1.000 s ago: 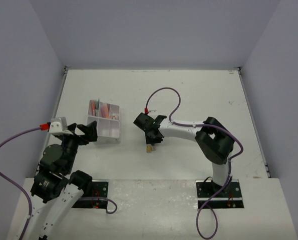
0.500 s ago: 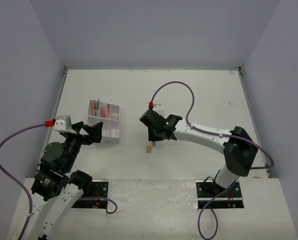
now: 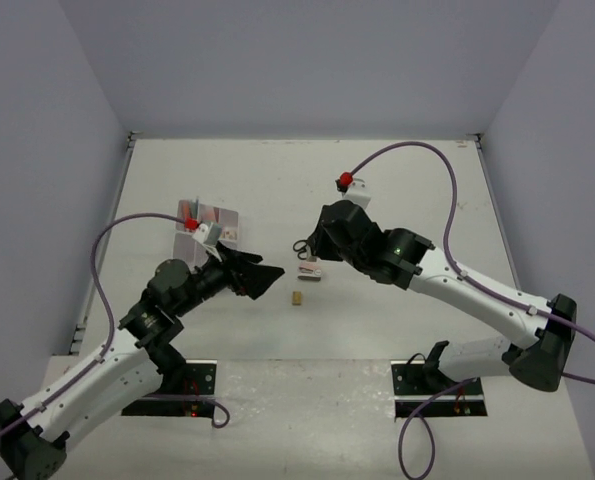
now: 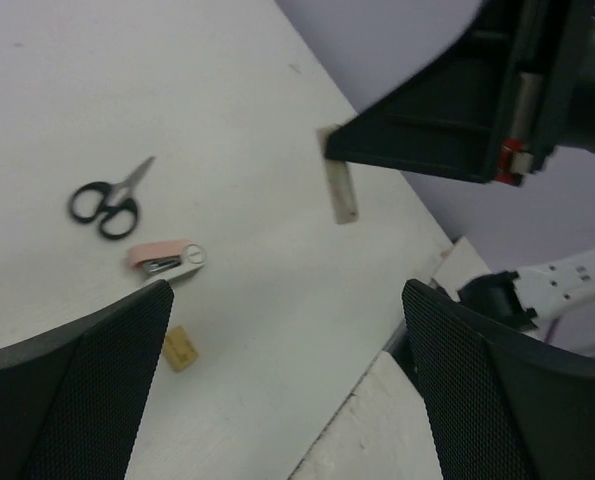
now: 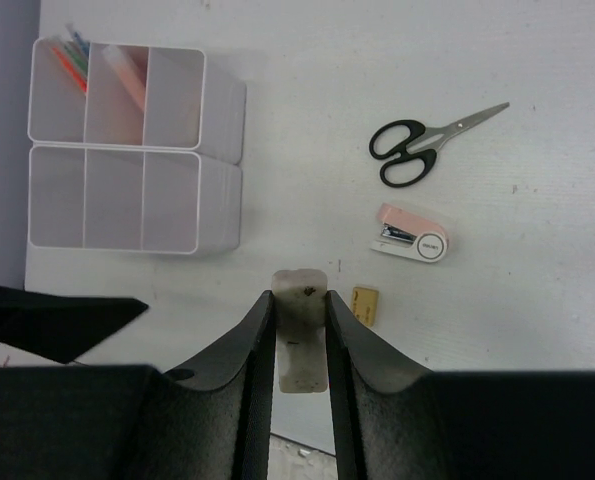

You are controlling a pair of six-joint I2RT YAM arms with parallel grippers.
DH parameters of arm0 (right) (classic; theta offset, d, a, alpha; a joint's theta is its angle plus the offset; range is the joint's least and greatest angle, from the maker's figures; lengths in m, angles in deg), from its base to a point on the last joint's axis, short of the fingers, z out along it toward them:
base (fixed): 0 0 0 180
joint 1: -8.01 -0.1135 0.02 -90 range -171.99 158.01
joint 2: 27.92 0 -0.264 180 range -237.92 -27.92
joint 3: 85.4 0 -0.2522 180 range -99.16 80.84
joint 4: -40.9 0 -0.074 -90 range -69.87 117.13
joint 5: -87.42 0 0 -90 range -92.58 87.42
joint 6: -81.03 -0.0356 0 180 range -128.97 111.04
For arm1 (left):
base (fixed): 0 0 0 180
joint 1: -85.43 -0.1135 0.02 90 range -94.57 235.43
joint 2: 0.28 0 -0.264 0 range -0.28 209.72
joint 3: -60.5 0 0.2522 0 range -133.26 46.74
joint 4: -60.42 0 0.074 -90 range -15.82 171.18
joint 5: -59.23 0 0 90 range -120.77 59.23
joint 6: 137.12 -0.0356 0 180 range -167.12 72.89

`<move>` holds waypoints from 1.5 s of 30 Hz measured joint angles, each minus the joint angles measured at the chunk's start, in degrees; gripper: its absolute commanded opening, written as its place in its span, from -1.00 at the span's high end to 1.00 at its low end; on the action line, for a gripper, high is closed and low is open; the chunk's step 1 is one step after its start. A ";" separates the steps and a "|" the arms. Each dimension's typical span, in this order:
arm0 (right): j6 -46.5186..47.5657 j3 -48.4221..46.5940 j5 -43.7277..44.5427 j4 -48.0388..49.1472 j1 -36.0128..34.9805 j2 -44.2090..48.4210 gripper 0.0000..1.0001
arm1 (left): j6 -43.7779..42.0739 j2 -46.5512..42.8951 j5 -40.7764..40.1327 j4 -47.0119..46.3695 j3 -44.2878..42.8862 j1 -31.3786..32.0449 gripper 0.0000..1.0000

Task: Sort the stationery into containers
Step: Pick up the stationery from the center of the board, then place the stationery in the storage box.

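My right gripper (image 5: pixel 299 300) is shut on a pale beige bar (image 5: pixel 300 345), held above the table; the bar (image 4: pixel 339 190) also shows in the left wrist view, hanging from the right gripper (image 4: pixel 457 130). On the table below lie black-handled scissors (image 5: pixel 417 150), a pink stapler (image 5: pixel 413 234) and a small tan eraser (image 5: pixel 365 305). The clear organiser box (image 5: pixel 137 150), with pink and orange markers in its far compartments, stands to the left. My left gripper (image 3: pixel 262 280) hovers open and holds nothing, just left of the tan eraser (image 3: pixel 297 297).
The organiser (image 3: pixel 222 222) is partly hidden by my left arm in the top view. The table's near edge (image 4: pixel 377 360) runs close to the bases of my arms. Grey walls close in the table on three sides.
My right gripper closed on the bar and rose from the table. My left arm swung right, from beside the organiser to the middle of the table, still open.
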 measured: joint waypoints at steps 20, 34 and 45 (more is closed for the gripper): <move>-1.31 0.46 -1.07 1.54 -0.02 3.45 0.65 | -1.10 20.28 -4.98 -15.78 -6.03 10.17 -0.20; -1.03 0.59 -2.07 3.16 0.12 3.46 0.62 | -1.56 24.37 -5.93 -18.36 -7.76 11.14 1.00; 0.36 3.60 -3.88 5.99 2.16 5.64 -0.98 | -11.50 23.19 -15.14 -0.64 -17.62 11.45 1.00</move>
